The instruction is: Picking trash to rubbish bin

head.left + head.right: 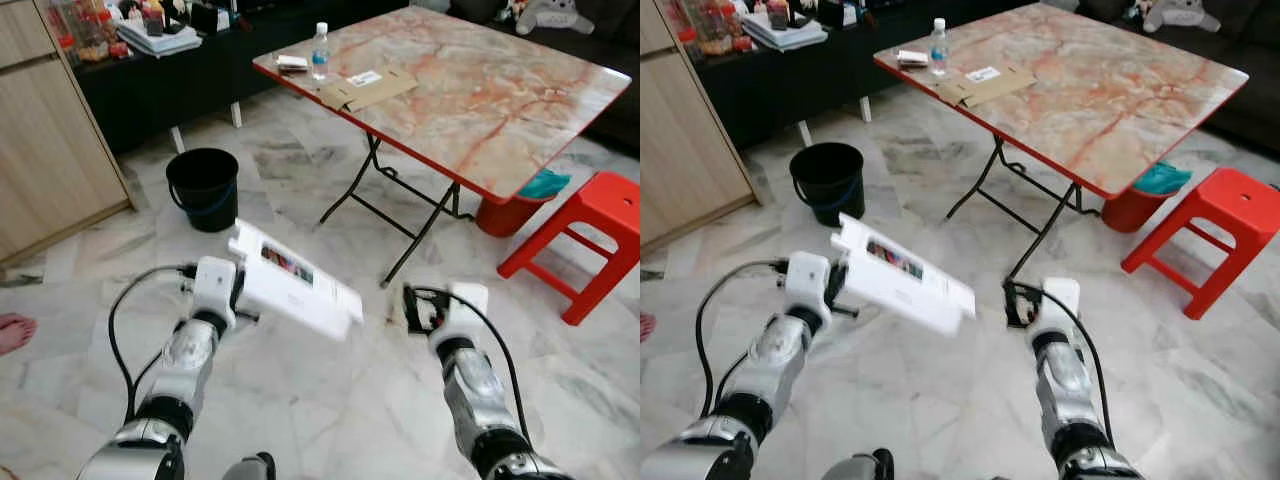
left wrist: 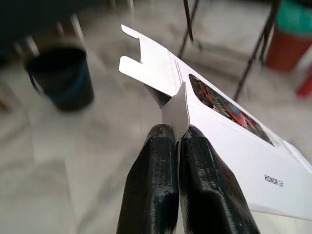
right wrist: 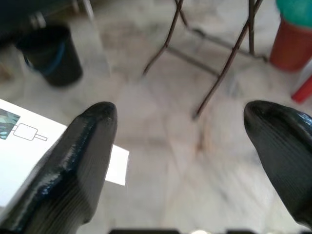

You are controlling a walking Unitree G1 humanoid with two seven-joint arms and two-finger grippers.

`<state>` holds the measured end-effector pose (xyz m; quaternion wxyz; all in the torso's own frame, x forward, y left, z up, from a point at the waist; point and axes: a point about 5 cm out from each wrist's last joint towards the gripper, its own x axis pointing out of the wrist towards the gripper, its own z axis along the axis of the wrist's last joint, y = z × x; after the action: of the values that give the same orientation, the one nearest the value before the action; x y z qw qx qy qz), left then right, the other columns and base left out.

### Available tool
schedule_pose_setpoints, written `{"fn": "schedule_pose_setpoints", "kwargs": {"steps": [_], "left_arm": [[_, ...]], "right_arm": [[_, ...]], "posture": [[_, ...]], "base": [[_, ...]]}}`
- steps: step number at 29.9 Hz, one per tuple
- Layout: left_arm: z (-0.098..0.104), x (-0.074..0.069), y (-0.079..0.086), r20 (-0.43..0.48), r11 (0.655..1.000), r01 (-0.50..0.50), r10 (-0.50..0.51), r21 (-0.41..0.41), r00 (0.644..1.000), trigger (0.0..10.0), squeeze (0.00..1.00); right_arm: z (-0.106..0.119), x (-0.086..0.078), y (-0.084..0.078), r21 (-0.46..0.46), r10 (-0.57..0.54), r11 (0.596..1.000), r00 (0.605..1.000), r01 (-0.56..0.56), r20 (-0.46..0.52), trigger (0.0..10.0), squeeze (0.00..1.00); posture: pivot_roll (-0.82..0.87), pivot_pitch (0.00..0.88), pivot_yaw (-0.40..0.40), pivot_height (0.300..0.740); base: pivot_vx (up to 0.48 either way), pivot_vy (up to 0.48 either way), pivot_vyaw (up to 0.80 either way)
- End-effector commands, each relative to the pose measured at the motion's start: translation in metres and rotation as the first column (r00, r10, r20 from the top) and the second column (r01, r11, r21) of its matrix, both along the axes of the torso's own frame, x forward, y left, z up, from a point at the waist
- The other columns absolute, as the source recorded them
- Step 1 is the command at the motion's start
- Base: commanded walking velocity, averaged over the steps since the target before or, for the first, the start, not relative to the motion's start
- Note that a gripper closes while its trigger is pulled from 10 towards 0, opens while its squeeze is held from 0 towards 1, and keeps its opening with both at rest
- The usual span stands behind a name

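Observation:
A long white carton [image 1: 292, 280] with a colourful print hangs above the marble floor, and my left gripper [image 2: 176, 141] is shut on one of its end flaps. The carton [image 2: 234, 141] stretches away from the fingers [image 2: 153, 190] towards the table legs. A black bin [image 1: 204, 187] stands on the floor ahead and slightly left of the carton; the same black bin [image 2: 61, 78] lies beyond the carton's flap. My right gripper [image 1: 427, 305] is open and holds nothing, floating beside the carton's free end [image 3: 29, 146].
A folding table [image 1: 470, 90] with a marble-pattern top stands ahead right, carrying a water bottle [image 1: 320, 50] and flat cardboard [image 1: 368, 88]. A red stool [image 1: 590, 235] and a red pot [image 1: 512, 210] sit by its near right corner. A wooden cabinet [image 1: 45, 150] is on the left. A person's foot [image 1: 12, 330] shows at far left.

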<state>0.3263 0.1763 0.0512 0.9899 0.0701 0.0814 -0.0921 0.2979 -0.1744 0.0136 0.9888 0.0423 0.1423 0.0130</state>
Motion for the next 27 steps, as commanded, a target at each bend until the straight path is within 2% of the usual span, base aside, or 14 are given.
{"fn": "schedule_pose_setpoints", "kwargs": {"steps": [1, 2, 3, 5, 7, 8, 11, 15, 19, 27], "left_arm": [[-0.021, -0.014, 0.012, -0.112, 0.996, -0.021, 0.031, 0.082, 0.993, 10.0, 0.00], [-0.027, -0.018, 0.018, -0.140, 0.995, -0.044, 0.057, 0.091, 0.989, 10.0, 0.00], [-0.027, -0.018, 0.018, -0.140, 0.995, -0.044, 0.057, 0.091, 0.989, 10.0, 0.00], [-0.041, -0.029, 0.030, -0.237, 0.991, -0.107, 0.122, 0.075, 0.964, 10.0, 0.00], [-0.046, -0.034, 0.033, -0.269, 0.990, -0.106, 0.129, 0.098, 0.954, 10.0, 0.00], [-0.064, -0.051, 0.038, -0.358, 0.983, -0.078, 0.135, 0.168, 0.924, 10.0, 0.00], [-0.083, -0.074, 0.044, -0.443, 0.979, -0.113, 0.179, 0.171, 0.879, 10.0, 0.00], [-0.090, -0.083, 0.045, -0.471, 0.974, -0.154, 0.216, 0.167, 0.855, 10.0, 0.00], [-0.094, -0.088, 0.047, -0.489, 0.969, -0.177, 0.240, 0.173, 0.839, 10.0, 0.00], [-0.099, -0.096, 0.052, -0.517, 0.962, -0.214, 0.273, 0.171, 0.812, 10.0, 0.00]], "right_arm": [[-0.023, -0.019, -0.005, -0.012, -0.001, 1.000, 0.991, 0.000, -0.134, 10.0, 0.00], [-0.031, -0.027, -0.006, -0.016, -0.003, 1.000, 0.984, 0.000, -0.180, 10.0, 0.00], [-0.031, -0.027, -0.006, -0.016, -0.003, 1.000, 0.984, 0.000, -0.180, 10.0, 0.00], [-0.047, -0.043, -0.009, -0.030, -0.004, 1.000, 0.962, -0.005, -0.272, 10.0, 0.00], [-0.051, -0.048, -0.009, -0.027, -0.001, 1.000, 0.956, -0.008, -0.295, 10.0, 0.00], [-0.060, -0.059, -0.009, -0.040, 0.003, 0.999, 0.938, -0.017, -0.347, 10.0, 0.00], [-0.071, -0.074, -0.008, -0.044, -0.008, 0.999, 0.914, -0.010, -0.405, 10.0, 0.00], [-0.076, -0.081, -0.008, -0.021, -0.028, 1.000, 0.905, 0.021, -0.425, 10.0, 0.00], [-0.079, -0.085, -0.003, -0.020, -0.004, 1.000, 0.898, -0.006, -0.440, 10.0, 0.00], [-0.078, -0.084, -0.004, -0.014, -0.010, 1.000, 0.896, 0.004, -0.445, 10.0, 0.00]], "posture": [[0.14, 0.145, -0.089, 0.740], [0.13, 0.146, -0.090, 0.740], [0.13, 0.146, -0.090, 0.740], [0.14, 0.144, -0.092, 0.740], [0.15, 0.141, -0.093, 0.740], [0.15, 0.142, -0.092, 0.740], [0.14, 0.140, -0.088, 0.740], [0.14, 0.143, -0.090, 0.740], [0.14, 0.140, -0.092, 0.740], [0.14, 0.124, -0.086, 0.740]], "base": [[0.000, 0.000, 0.00], [0.000, 0.000, 0.00], [0.000, 0.000, 0.00], [0.000, 0.000, 0.00], [0.000, 0.000, 0.00], [0.000, 0.000, 0.00], [0.000, 0.000, 0.48], [0.286, 0.000, 0.79], [0.480, 0.000, 0.79], [0.480, 0.000, 0.05]]}}
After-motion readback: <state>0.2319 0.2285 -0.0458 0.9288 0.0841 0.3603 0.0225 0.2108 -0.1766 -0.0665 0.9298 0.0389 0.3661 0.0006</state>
